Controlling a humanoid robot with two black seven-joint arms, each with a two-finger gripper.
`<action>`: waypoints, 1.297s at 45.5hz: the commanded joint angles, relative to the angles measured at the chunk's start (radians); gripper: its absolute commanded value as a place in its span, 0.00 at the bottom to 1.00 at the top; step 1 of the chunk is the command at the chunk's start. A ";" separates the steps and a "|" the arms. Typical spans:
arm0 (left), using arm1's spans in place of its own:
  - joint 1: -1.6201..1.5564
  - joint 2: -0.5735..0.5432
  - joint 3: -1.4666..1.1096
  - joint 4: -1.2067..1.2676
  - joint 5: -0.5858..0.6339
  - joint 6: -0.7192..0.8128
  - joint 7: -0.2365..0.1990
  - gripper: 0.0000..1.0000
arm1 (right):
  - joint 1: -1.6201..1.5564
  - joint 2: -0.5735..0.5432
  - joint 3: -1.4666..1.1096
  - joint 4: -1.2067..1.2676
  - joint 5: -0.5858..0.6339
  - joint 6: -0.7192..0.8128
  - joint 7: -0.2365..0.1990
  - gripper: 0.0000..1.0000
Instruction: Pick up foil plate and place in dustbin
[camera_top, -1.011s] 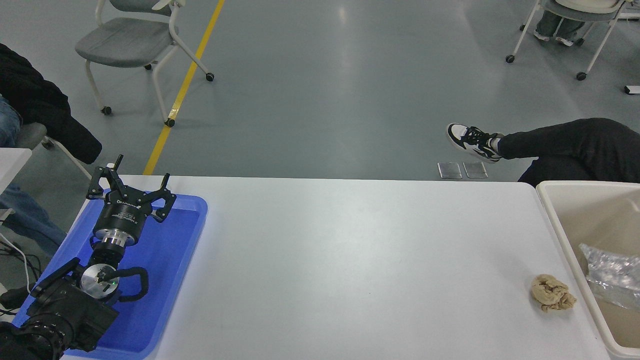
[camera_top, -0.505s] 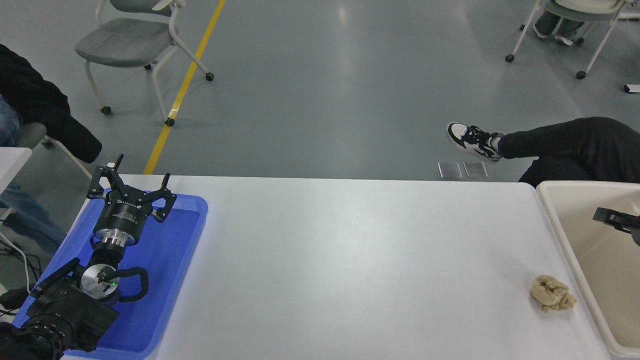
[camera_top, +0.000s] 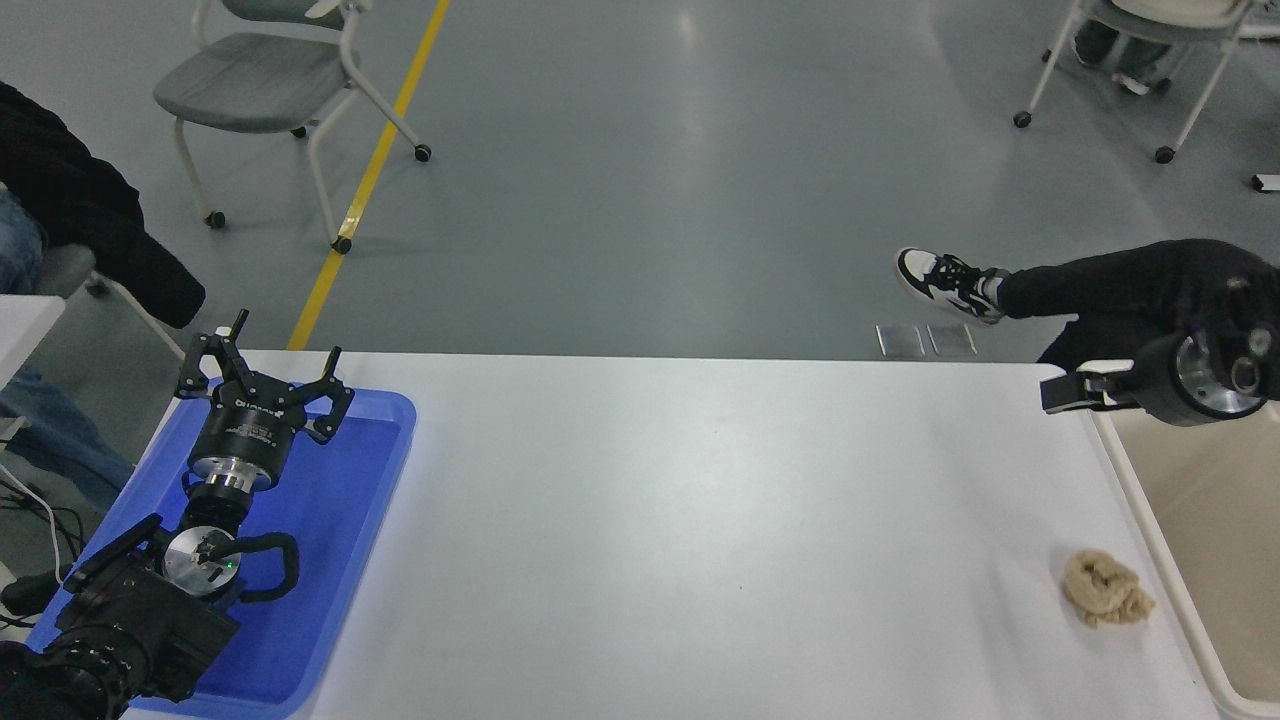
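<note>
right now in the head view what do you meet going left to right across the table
left pincer over the blue tray → bare white table → tan paper wad → dustbin, with the right pincer above its far corner

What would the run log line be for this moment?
left gripper: open, parked over blue tray | right gripper: at dustbin far corner | foil plate: not visible | paper wad: on table beside dustbin
</note>
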 joint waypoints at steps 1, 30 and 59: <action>0.001 0.000 0.000 -0.001 0.000 0.000 0.000 1.00 | 0.246 0.100 -0.085 0.204 0.153 0.152 0.005 1.00; 0.002 0.002 0.000 0.002 0.000 0.000 -0.001 1.00 | 0.447 0.384 -0.115 0.212 0.552 0.310 0.002 1.00; 0.002 0.002 0.000 0.002 0.000 0.000 -0.001 1.00 | 0.565 0.450 -0.117 0.221 0.572 0.364 0.002 1.00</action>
